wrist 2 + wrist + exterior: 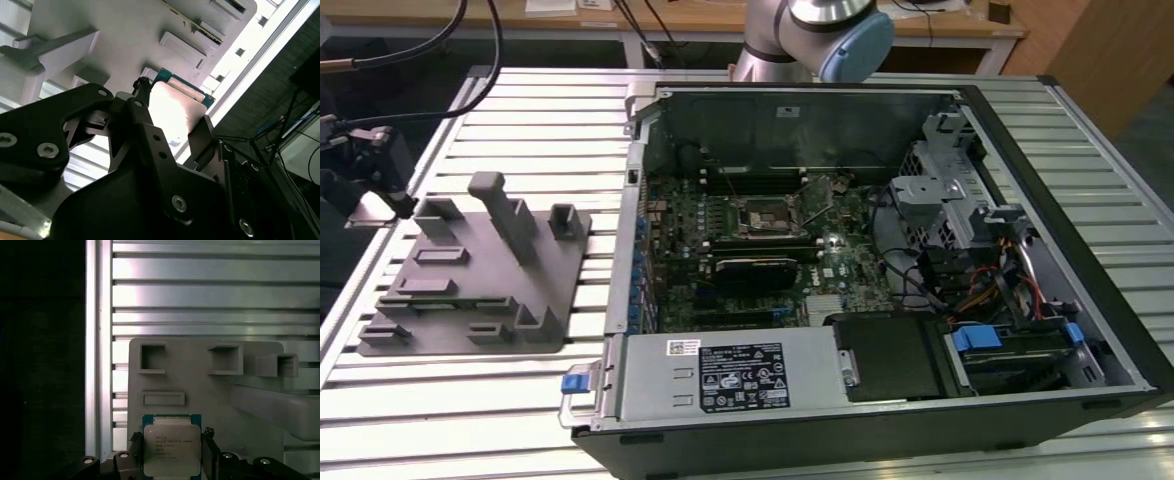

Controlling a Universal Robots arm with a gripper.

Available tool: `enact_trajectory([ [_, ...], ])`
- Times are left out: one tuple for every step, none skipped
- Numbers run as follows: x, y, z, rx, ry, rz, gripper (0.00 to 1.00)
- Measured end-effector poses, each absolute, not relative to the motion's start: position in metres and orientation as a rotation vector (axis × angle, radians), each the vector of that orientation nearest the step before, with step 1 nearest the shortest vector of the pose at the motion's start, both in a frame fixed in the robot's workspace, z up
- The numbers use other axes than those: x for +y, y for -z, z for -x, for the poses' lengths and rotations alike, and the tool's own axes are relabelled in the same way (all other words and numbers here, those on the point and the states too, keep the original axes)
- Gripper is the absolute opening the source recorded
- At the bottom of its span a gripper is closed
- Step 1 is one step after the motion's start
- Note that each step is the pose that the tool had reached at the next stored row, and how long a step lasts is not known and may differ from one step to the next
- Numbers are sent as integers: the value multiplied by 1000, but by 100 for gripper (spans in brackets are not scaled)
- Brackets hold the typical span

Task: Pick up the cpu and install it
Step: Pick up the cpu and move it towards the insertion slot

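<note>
The cpu (171,447) is a small square chip with a pale metal top and a green rim, and it sits between my gripper's fingers in both wrist views. My gripper (172,454) is shut on it, one black finger (134,450) against each of two opposite sides. In the second wrist view the cpu (176,107) hangs just over the grey fixture plate (135,35), with the gripper (172,125) around it. In the exterior view the gripper (398,198) hovers at the fixture plate's (467,290) far left corner. The motherboard's socket (765,215) lies inside the open computer case (881,110).
The fixture plate has upright posts (500,215) and low pockets close to the gripper. A black heatsink block (754,268) sits below the socket. The case holds a power supply (727,375), drive bays and cables (974,290). All of it rests on a slatted metal table (520,110).
</note>
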State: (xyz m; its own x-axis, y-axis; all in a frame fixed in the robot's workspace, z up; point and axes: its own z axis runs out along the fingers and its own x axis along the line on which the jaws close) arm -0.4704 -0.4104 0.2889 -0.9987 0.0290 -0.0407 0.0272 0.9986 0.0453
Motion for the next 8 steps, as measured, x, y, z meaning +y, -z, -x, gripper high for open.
enact_trajectory([
  [-410, -290, 470, 3099, -69, -44, 55],
  [-410, -291, 470, 3099, -69, -44, 55],
  [-410, -293, 470, 3099, -69, -44, 55],
  [-410, -294, 470, 3099, -69, -44, 55],
  [-410, -295, 470, 3098, -69, -44, 55],
  [-410, -297, 470, 3098, -69, -44, 55],
  [-410, -298, 470, 3098, -69, -44, 55],
  [-410, -299, 470, 3098, -69, -44, 55],
])
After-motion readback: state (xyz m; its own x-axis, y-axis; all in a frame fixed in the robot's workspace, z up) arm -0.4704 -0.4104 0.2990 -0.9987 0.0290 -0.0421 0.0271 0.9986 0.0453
